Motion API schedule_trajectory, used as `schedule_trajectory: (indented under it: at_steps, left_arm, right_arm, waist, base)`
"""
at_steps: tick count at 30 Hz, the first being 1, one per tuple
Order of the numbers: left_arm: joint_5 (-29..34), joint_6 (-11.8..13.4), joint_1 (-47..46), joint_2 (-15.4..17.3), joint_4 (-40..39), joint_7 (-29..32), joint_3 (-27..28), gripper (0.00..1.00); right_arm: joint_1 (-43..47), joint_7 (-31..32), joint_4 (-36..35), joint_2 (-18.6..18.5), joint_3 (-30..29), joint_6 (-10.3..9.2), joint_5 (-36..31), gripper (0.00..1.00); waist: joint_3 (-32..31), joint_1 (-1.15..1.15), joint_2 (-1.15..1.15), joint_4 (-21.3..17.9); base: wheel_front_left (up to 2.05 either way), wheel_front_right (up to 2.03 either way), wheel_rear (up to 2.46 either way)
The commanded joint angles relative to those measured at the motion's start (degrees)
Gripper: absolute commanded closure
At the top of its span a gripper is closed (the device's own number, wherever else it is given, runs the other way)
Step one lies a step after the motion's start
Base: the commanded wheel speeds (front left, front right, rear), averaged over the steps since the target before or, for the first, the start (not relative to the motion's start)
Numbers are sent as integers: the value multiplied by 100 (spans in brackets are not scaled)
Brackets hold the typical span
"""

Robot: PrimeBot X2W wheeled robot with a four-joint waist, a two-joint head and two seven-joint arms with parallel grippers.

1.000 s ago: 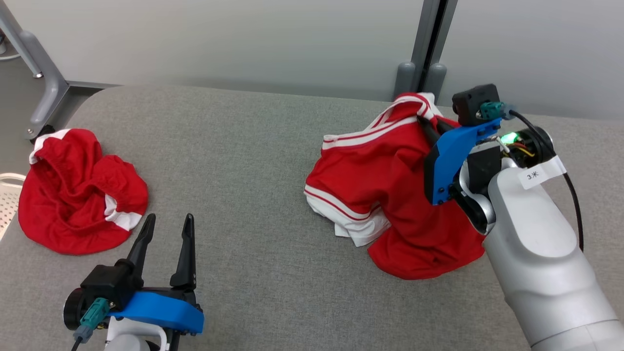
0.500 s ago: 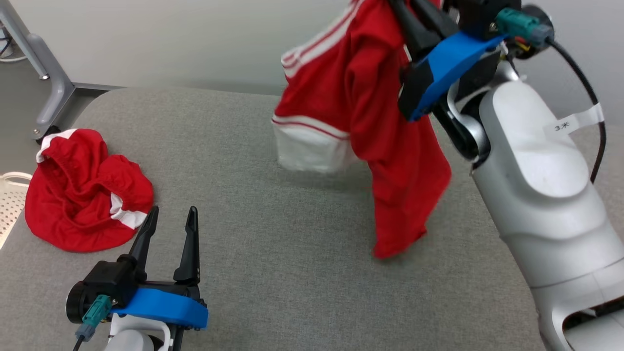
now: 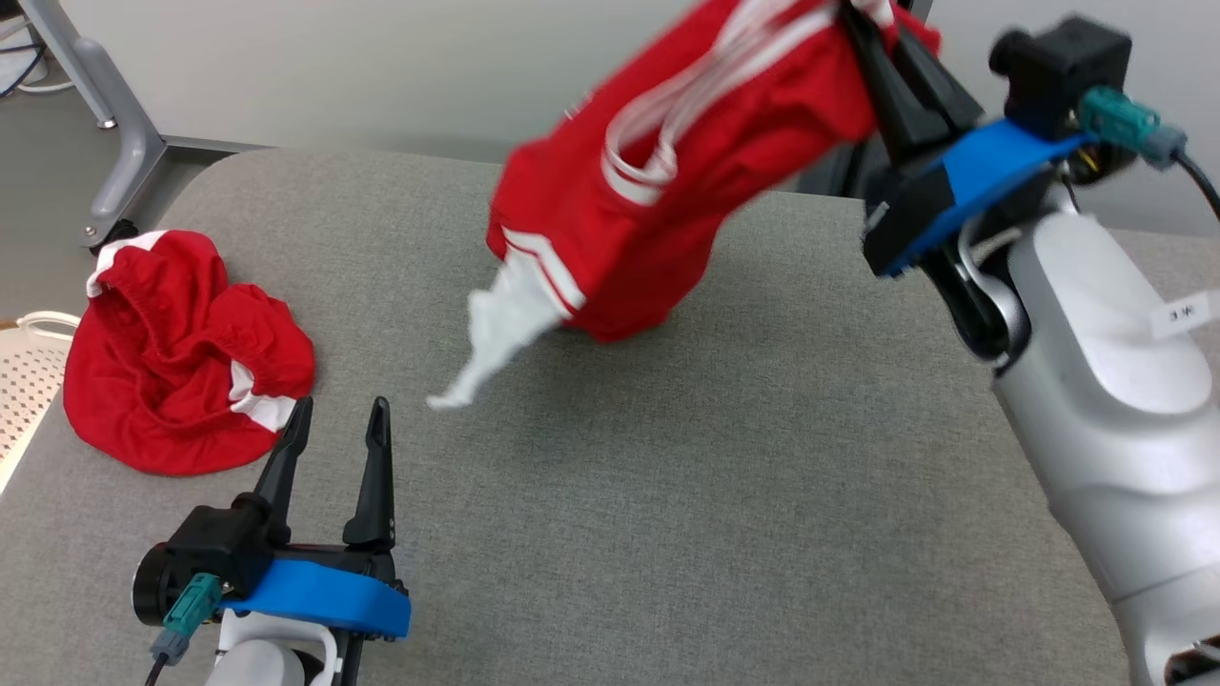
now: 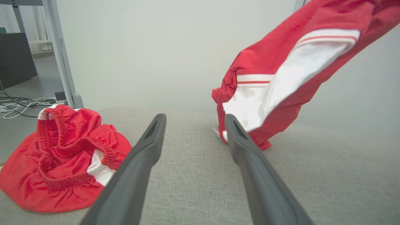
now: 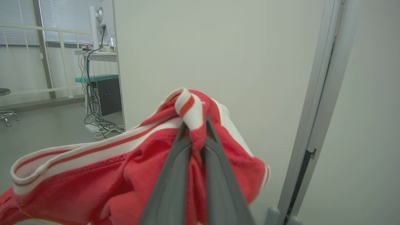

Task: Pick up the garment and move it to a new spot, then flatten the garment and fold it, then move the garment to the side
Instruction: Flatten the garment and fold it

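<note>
The red jersey shirt (image 3: 648,181) hangs in the air over the middle of the grey table (image 3: 724,495), swung out to the left with a white sleeve end (image 3: 491,333) trailing low. My right gripper (image 3: 872,24) is shut on its striped trim near the neck; the right wrist view shows the fingers (image 5: 175,168) pinching the shirt (image 5: 93,175) there. In the left wrist view the shirt (image 4: 281,78) floats at the upper right. My left gripper (image 3: 335,424) stands open and holds nothing at the lower left, also seen as the left gripper (image 4: 193,120) pointing across the table.
A crumpled pair of red shorts (image 3: 176,353) with white trim lies at the table's left edge, just beyond my left fingertips; the shorts (image 4: 59,159) show at left. A white perforated basket (image 3: 24,376) sits off the left edge. A pale wall and a grey post (image 5: 322,93) stand behind.
My right gripper has lifted the shirt from the table's right side and swung it up and leftward; the cloth now flies out sideways. The head camera has shifted slightly. The left gripper stays still.
</note>
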Motion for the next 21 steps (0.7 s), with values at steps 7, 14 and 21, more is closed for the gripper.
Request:
schedule_trajectory:
  at_steps: [7, 14, 21]
  left_arm:
    - [63, -108, -113, -53, 49, -15, -43, 0]
    - [111, -141, -145, -36, 103, -15, -27, 0]
    - [98, -103, 13, 18, 153, -15, 23, 0]
  right_arm:
    - [968, -181, 1273, -608, -575, 2, -143, 100]
    - [1010, -334, 2304, -696, -1103, 1, -537, 0]
    - [1022, 16, 2869, -496, -1439, 2, -866, 0]
  waist:
    - [117, 0, 0, -1]
    - [102, 0, 0, 2]
    - [-81, 0, 0, -110]
  base:
    - [0, 0, 0]
    - [0, 0, 0]
    - [0, 0, 0]
